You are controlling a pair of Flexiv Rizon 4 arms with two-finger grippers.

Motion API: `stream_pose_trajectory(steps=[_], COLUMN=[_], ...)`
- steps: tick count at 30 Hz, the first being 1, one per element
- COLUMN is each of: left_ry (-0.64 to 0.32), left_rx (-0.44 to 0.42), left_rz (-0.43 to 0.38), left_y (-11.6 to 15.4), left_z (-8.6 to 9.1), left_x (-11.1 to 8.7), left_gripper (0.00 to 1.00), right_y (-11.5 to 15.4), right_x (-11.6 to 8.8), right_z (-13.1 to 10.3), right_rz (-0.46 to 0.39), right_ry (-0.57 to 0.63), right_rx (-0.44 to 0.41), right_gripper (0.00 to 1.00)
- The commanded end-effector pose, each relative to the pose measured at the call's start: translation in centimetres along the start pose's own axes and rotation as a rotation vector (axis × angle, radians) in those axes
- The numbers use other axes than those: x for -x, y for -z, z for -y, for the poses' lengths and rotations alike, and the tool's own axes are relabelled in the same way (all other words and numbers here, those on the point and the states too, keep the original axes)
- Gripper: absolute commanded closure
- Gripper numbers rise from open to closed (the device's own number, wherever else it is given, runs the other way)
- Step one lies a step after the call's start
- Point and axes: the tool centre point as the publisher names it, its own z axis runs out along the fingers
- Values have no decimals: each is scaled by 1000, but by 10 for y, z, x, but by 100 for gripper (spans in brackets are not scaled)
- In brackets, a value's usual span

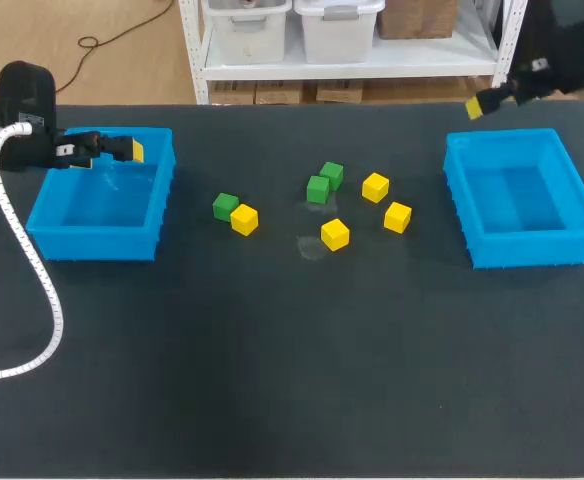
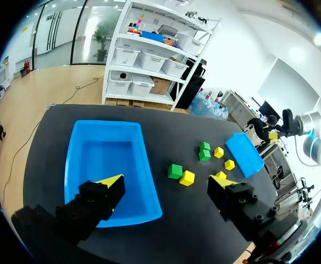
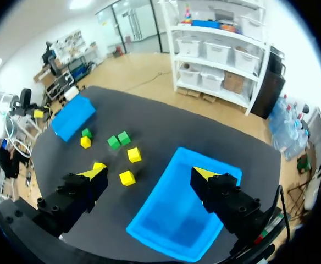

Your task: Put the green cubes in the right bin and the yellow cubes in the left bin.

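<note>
Left gripper (image 2: 166, 183): fingers spread wide, holding nothing, over far rim of blue plastic left bin (image 1: 40, 210).
Right gripper (image 3: 149, 173): fingers spread wide, holding nothing, by far-left corner of blue plastic right bin (image 1: 459, 200).
Green cubes (image 1: 318, 189), yellow cubes (image 1: 335, 234): mid black tabletop (image 1: 272, 380), well apart from both bins.

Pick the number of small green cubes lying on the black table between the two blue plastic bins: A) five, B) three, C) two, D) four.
B: the left green cube sits against a yellow cube, while the middle green cube and rear green cube sit together.
</note>
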Motion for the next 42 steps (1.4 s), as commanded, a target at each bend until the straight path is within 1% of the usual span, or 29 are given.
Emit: stream_pose_trajectory(steps=[1,4,8,13,16,21,27,33,37,39,42], left_ry=[-2,-2,-2,-2,-2,-2,-2,-2,-2,-2,-2], left_rx=[-11,-11,-11,-11,-11,-11,-11,-11,-11,-11,-11], left_rz=[7,7,7,7,7,7,7,7,7,7,7], left_y=[0,0,0,0,0,0,0,0,0,0,0], left_z=[-2,-2,-2,-2,-2,-2,-2,-2,-2,-2,-2], left_x=[-1,-1,-1,-1,-1,-1,-1,-1,-1,-1,-1], left_gripper=[0,0,0,0,0,0,0,0,0,0,0], right_y=[-38,-56,-80,-115,-131,-152,-169,-182,-191,-196,-201], right_x=[50,58,70,83,86,88,80,64,53,47,43], right_z=[16,17,15,2,-5,-18,-25,-29,-33,-36,-38], right_rz=[-174,-225,-253,-315,-335,-426,-556,-670,-724,-765,-798], right_ry=[29,56,77,151,169,242,295,343,367,394,417], right_rx=[101,116,157,185,209,196,148,96,82,61,41], right_gripper=[0,0,0,0,0,0,0,0,0,0,0])
